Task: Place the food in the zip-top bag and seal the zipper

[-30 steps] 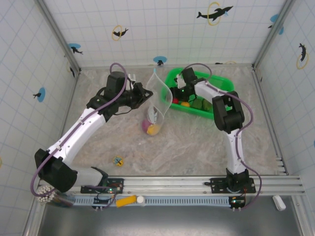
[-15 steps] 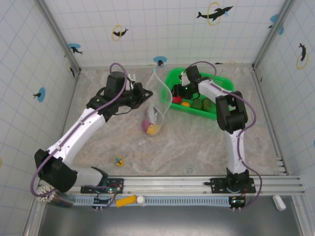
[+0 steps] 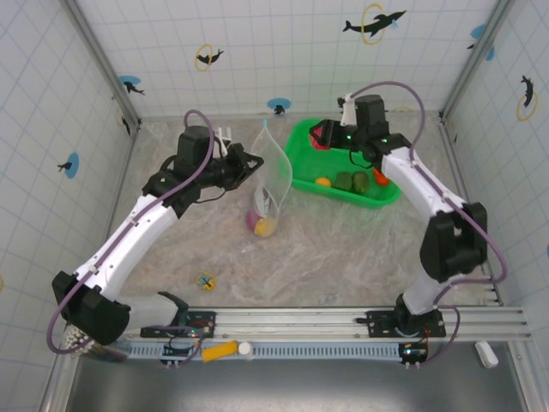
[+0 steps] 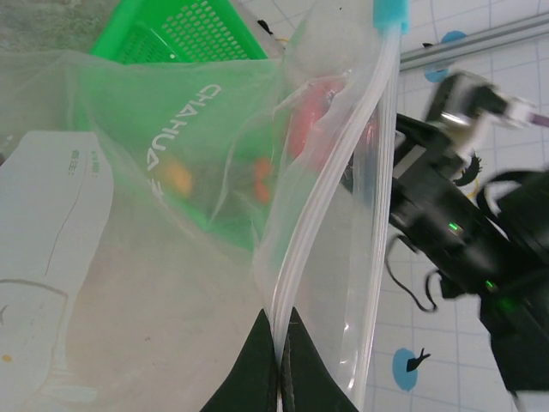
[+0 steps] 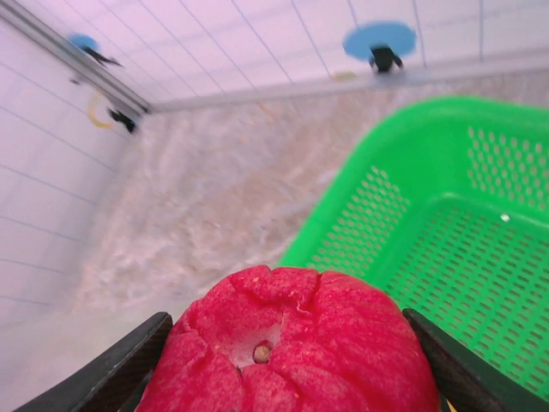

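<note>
The zip-top bag (image 3: 274, 167) hangs upright over the table's middle, mouth up. My left gripper (image 3: 250, 161) is shut on its zipper (image 4: 330, 215), the fingertips (image 4: 257, 360) pinching the clear strip. A purple piece (image 3: 255, 221) and a yellow piece (image 3: 268, 227) of food lie in the bag's bottom. My right gripper (image 3: 324, 136) hovers above the green basket's (image 3: 334, 161) far left corner, shut on a red food piece (image 5: 292, 343) that spans the space between both fingers (image 5: 111, 369). An orange piece (image 3: 323, 181), two green ones (image 3: 352, 181) and a reddish one (image 3: 380, 177) lie in the basket.
The green mesh basket (image 5: 446, 215) sits at the back right, just right of the bag. A small yellow and blue object (image 3: 206, 281) lies on the table near the front left. Tiled walls close in the back and both sides.
My right gripper has risen out of the basket with the red food piece and swung toward the back wall. The left gripper still holds the bag, shifted slightly.
</note>
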`<state>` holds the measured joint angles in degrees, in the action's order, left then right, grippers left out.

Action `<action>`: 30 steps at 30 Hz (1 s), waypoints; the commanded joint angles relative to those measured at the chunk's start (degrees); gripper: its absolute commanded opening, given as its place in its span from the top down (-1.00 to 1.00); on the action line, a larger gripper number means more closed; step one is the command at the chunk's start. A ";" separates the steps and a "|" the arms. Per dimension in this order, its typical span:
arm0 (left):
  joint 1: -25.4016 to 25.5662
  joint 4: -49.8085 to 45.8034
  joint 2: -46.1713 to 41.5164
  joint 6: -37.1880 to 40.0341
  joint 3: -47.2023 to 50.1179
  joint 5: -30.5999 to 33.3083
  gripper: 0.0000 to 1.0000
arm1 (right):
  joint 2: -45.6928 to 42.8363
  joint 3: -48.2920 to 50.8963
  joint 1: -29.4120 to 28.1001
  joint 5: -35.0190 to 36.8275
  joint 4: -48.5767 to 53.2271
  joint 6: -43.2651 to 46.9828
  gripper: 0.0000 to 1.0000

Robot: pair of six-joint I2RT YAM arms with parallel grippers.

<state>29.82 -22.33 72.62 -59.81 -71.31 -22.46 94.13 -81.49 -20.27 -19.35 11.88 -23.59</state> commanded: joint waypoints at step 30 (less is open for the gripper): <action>0.46 3.55 0.34 0.45 -0.76 -3.51 1.00 | -9.92 1.91 -26.57 19.65 3.32 -0.20 -0.35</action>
<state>29.56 -20.73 73.32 -59.96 -69.80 -23.90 82.74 -75.29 -44.58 -9.98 7.64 -28.97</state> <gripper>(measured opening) 0.041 0.676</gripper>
